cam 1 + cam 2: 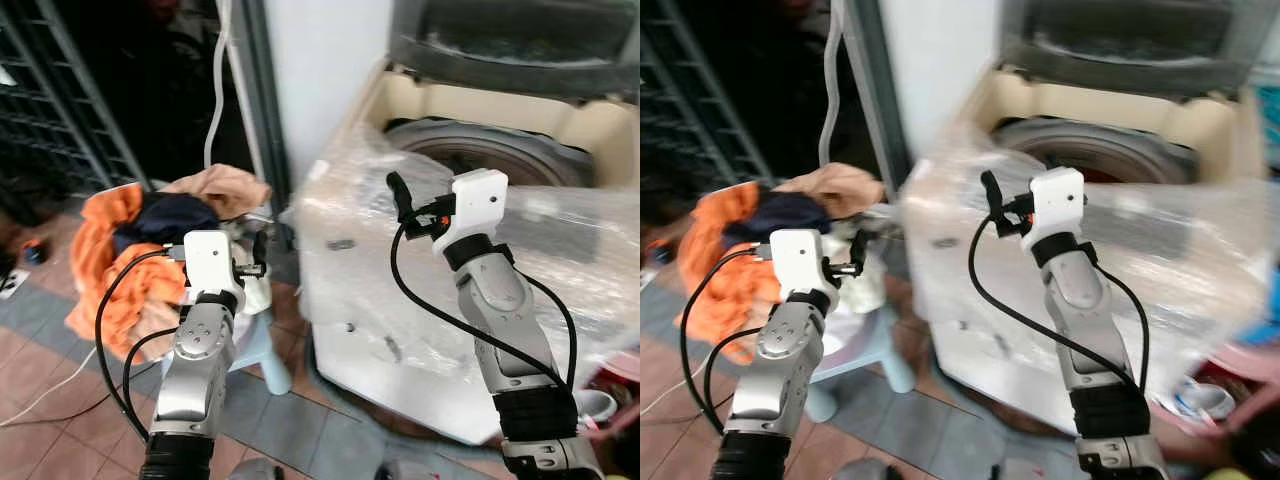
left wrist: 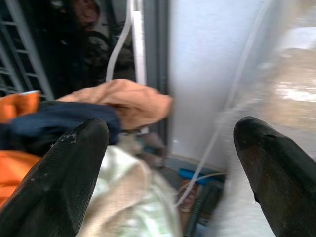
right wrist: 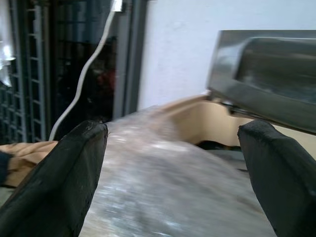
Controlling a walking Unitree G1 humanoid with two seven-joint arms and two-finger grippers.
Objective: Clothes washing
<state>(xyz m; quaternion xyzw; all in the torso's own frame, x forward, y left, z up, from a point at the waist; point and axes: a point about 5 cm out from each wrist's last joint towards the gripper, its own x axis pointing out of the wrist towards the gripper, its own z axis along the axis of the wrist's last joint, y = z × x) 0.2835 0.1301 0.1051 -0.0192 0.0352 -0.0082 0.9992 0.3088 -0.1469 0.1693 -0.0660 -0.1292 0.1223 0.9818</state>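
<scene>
A heap of clothes lies on a low pale stool (image 1: 264,352) to my left: an orange cloth (image 1: 108,262), a navy piece (image 1: 170,216), a tan piece (image 1: 226,187) and a pale cloth (image 2: 123,197). To the right stands a top-loading washing machine (image 1: 420,300) wrapped in clear plastic, its lid (image 1: 520,35) raised over the drum (image 1: 480,155). My left gripper (image 1: 258,250) hovers open at the heap's right edge, empty. Held open above the machine's front left corner, my right gripper (image 1: 400,200) has nothing between its fingers.
A white hose (image 1: 215,90) hangs down beside a grey door frame behind the heap. A dark metal grille (image 1: 60,100) stands at the far left. A thin cable (image 1: 40,385) trails over the tiled floor. A small bowl (image 1: 600,405) sits low at the right.
</scene>
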